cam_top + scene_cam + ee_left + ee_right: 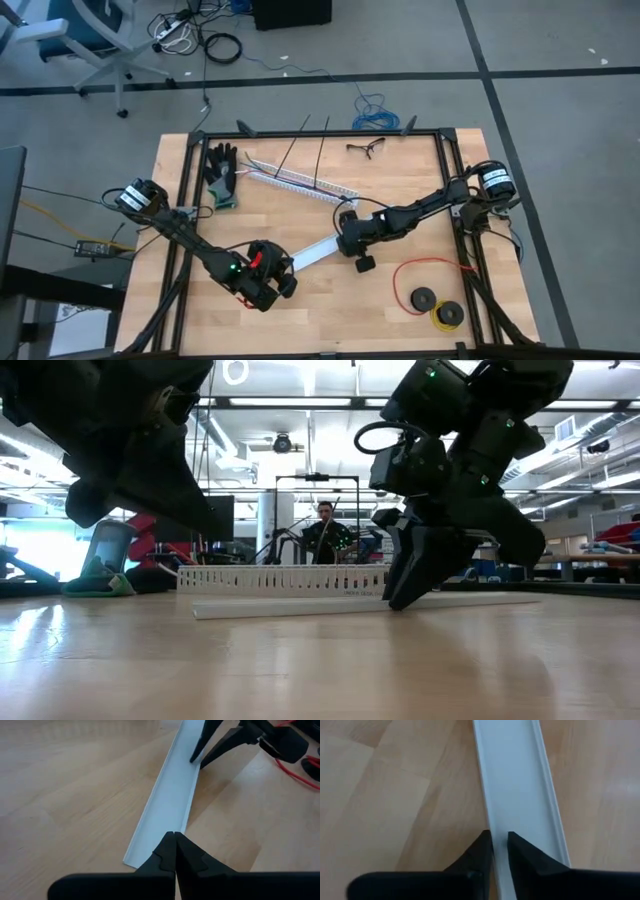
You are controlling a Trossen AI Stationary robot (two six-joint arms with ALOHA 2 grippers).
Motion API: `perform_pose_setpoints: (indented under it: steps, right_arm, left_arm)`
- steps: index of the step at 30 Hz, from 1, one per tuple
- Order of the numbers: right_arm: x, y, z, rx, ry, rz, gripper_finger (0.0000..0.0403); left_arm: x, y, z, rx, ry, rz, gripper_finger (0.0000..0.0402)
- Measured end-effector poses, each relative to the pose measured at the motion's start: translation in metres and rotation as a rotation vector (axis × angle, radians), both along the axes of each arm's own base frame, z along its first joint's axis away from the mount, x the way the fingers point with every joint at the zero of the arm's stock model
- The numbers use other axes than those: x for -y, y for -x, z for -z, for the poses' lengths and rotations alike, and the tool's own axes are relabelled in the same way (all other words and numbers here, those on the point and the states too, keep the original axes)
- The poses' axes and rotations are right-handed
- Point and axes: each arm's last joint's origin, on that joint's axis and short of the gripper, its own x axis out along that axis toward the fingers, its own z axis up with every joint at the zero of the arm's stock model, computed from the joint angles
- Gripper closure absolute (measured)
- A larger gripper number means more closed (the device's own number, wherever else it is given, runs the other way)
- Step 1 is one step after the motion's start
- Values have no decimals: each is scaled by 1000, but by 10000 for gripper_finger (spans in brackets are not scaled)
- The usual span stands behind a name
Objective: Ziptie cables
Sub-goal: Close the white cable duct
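From above, we see the left gripper [284,284] at one end and the right gripper [351,243] near the middle of a white plastic cover strip [318,251], which lies diagonally on the wooden table [330,325].

The wrist views show the fingers. The left gripper's dark fingers are pressed together, tips meeting over the near end of the strip; we cannot tell if they pinch it. The right gripper's fingers stand almost together, with one raised side lip of the strip between them.

The strip is smooth and matt, a shallow channel with two low walls. The low view shows the comb-like teeth of the slotted channel [285,578] standing behind it.

The cables seem to be the thin strands [256,164] beside the gloves [222,172], well apart from both grippers; we cannot make out their colours.
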Motion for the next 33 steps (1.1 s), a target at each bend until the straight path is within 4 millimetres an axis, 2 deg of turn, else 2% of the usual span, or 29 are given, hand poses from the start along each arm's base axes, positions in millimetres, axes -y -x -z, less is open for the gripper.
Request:
perform_pose_setpoints:
  steps: [5,12,19,25,28,33]
  right_arm:
    - [0,0,0,-4,-7,-5,396]
    - [-1,4,-4,-34,-42,-2,401]
    - [-5,20,-32,-55,-135,-33,402]
    - [-5,29,-59,-19,-322,-161,403]
    - [3,30,-62,-29,-393,-176,403]
    - [15,30,-54,-103,-469,-153,403]
  left_arm:
    - [0,-1,-1,15,-1,-2,396]
    - [0,-1,-1,5,-40,22,395]
    - [-3,-3,-4,6,-220,40,395]
    - [-13,-12,-3,-71,-370,116,395]
    - [-19,-19,5,-159,-483,182,394]
    - [-25,-34,22,-228,-604,250,394]
